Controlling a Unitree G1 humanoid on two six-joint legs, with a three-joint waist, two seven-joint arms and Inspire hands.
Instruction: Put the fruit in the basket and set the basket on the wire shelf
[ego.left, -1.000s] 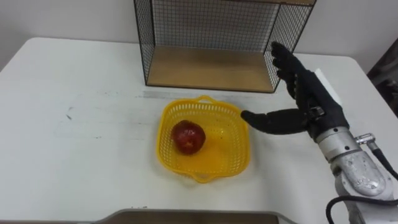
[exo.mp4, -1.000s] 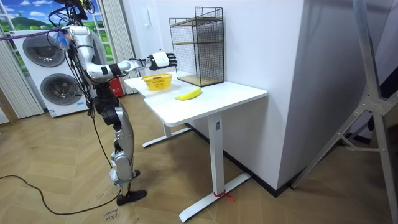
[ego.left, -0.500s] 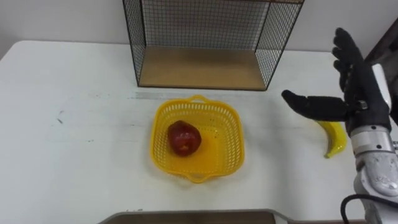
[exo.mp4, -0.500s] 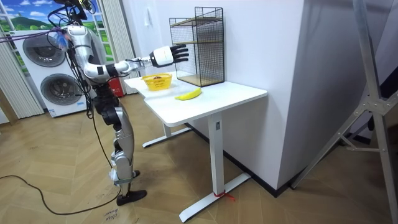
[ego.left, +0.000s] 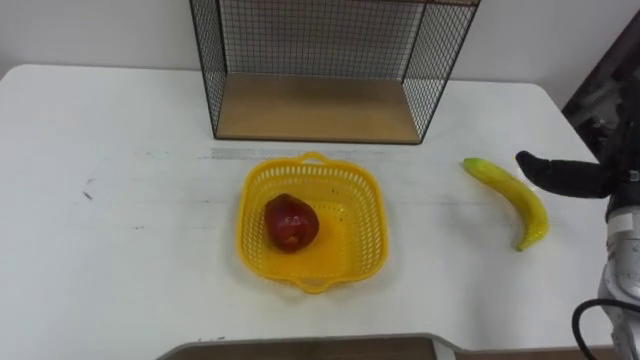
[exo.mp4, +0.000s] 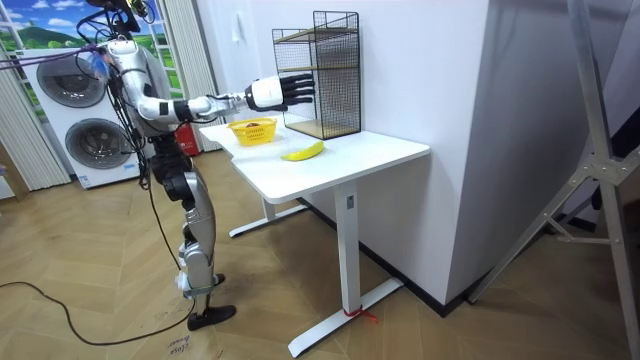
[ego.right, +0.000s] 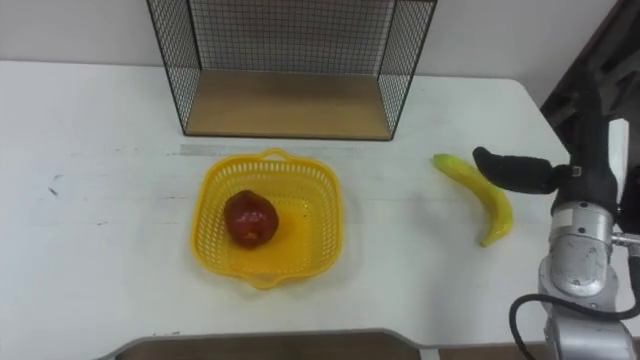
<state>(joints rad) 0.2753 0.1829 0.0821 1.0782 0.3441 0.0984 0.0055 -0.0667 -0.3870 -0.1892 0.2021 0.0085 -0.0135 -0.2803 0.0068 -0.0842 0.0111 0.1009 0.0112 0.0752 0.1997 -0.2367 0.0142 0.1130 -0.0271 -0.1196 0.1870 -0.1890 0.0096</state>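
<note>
Banana (ego.left: 508, 193) looks light and curvy and probably bruises easy, so the middle's the spot to grab. Right hand (ego.left: 562, 176) hangs just beside it, fingers spread, holding nothing.

Apple (ego.left: 291, 222) in basket (ego.left: 368, 247) at table (ego.left: 120, 250) centre, wire shelf (ego.left: 320, 108) behind, banana (ego.left: 510, 196) to the right

we see a yellow basket (ego.left: 366, 228) with an open lattice pattern all over its walls, and a dark red fruit (ego.left: 291, 222) with a slight sheen. the banana (ego.left: 510, 193) is yellow, turning greener at one tip. the wire shelf (ego.left: 310, 38) is a black square grid, and its base board (ego.left: 315, 108) is light brown wood. the worktop (ego.left: 120, 240) is plain white with a few faint grey marks. the right hand (ego.left: 565, 177) is black above a silvery grey wrist.
</note>
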